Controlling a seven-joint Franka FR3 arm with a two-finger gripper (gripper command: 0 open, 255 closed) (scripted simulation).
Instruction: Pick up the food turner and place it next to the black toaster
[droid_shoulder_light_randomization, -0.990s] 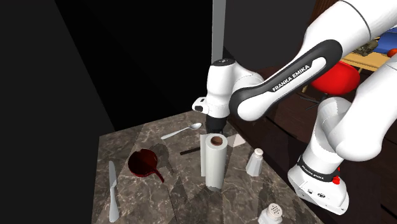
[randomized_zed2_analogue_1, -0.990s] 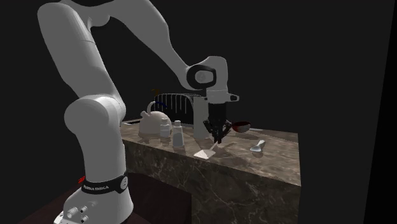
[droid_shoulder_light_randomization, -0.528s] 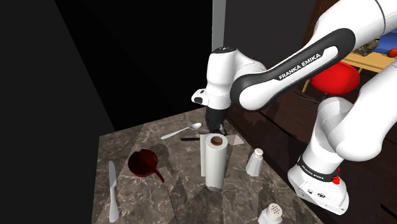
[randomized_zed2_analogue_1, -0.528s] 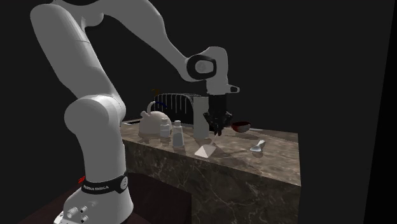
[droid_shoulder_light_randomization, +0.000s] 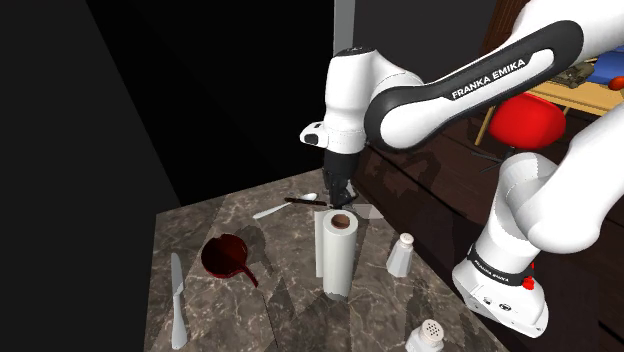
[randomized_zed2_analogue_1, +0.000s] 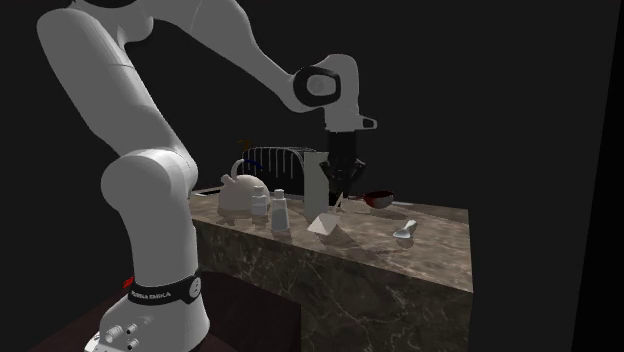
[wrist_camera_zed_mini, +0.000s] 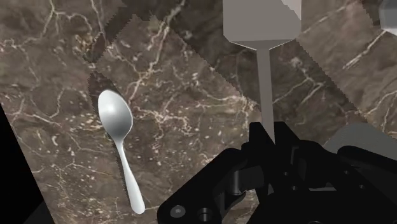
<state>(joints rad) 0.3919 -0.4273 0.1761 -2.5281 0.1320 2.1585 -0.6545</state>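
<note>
My black gripper (droid_shoulder_light_randomization: 340, 190) is shut on the food turner (droid_shoulder_light_randomization: 301, 201), holding it above the marble counter (droid_shoulder_light_randomization: 240, 310). In the wrist view the fingers clasp its handle, and the grey shaft and flat pale blade (wrist_camera_zed_mini: 261, 22) stretch away from the gripper (wrist_camera_zed_mini: 270, 137). In the second exterior view the blade (randomized_zed2_analogue_1: 325, 222) hangs tilted just over the counter below the gripper (randomized_zed2_analogue_1: 343, 185). The dark toaster (randomized_zed2_analogue_1: 272, 158) stands at the counter's far end, behind the kettle (randomized_zed2_analogue_1: 240, 195).
A paper towel roll (droid_shoulder_light_randomization: 337, 255) stands near the gripper. A spoon (droid_shoulder_light_randomization: 285, 208) lies beside it, also in the wrist view (wrist_camera_zed_mini: 118, 127). A red pan (droid_shoulder_light_randomization: 225, 256), a knife (droid_shoulder_light_randomization: 177, 298) and two shakers (droid_shoulder_light_randomization: 401, 255) (droid_shoulder_light_randomization: 428, 335) sit on the counter.
The gripper has risen with the turner; its blade has come off the counter and now hangs tilted in the air.
</note>
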